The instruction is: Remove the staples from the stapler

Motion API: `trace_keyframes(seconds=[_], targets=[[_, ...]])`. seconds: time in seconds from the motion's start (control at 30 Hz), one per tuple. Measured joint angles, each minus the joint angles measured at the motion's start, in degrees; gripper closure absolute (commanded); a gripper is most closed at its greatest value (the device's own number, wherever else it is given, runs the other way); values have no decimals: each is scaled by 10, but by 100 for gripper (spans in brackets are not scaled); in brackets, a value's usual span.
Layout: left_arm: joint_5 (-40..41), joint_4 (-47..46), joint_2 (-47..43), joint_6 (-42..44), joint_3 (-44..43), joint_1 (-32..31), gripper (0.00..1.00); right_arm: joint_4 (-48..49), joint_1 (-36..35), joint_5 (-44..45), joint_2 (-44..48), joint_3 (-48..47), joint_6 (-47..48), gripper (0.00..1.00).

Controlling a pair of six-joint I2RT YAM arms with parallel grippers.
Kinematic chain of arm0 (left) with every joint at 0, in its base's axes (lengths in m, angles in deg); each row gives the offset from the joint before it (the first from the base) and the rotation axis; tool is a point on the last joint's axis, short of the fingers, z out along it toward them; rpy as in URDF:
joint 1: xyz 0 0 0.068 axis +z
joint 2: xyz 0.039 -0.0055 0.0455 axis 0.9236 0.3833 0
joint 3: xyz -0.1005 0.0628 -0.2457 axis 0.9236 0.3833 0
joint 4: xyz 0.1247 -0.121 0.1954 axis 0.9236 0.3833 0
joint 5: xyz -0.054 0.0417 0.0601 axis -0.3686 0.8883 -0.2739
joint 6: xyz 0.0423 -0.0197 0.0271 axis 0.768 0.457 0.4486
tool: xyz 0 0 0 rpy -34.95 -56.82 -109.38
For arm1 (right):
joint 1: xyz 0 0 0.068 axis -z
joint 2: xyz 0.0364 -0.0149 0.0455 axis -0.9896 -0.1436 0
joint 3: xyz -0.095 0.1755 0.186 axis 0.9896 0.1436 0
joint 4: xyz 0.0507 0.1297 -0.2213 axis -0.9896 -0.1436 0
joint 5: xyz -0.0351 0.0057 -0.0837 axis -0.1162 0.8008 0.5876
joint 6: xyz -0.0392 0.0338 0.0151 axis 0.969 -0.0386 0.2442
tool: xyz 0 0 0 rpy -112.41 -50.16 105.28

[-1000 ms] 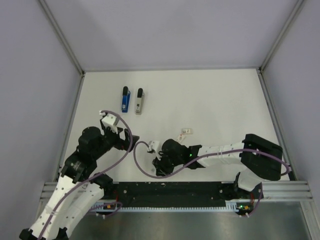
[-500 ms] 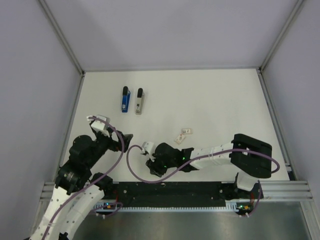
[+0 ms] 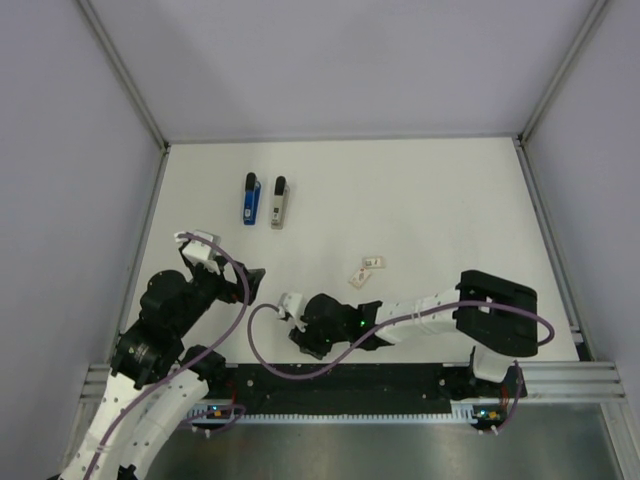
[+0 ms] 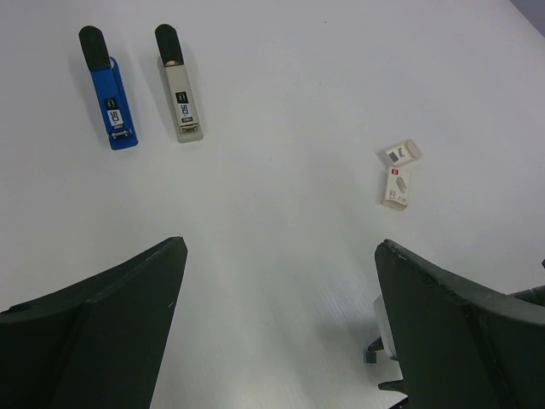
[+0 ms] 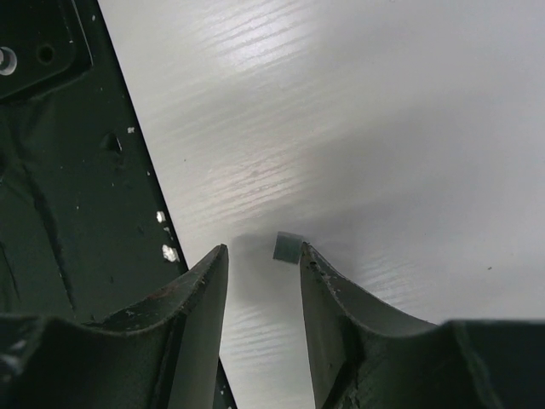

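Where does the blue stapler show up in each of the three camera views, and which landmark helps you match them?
Top external: the blue stapler lies upper left on the table.
Left wrist: upper left corner.
Right wrist: not in it.
Shared landmark: the pair of small whitish blocks, lower right of the stapler in both views.
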Motion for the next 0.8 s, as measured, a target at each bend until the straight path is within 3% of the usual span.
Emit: trace_keyframes(seconds=[0.13,0.27,0.8], targets=[[0,0,0,0,0,0,1,-12,-11,12,-4,-9,7,66],[0,0,0,0,0,0,1,-25,-18,32,-7,-17,17,77],[0,0,0,0,1,0,1,-58,-40,100,-33,-52,43,87]])
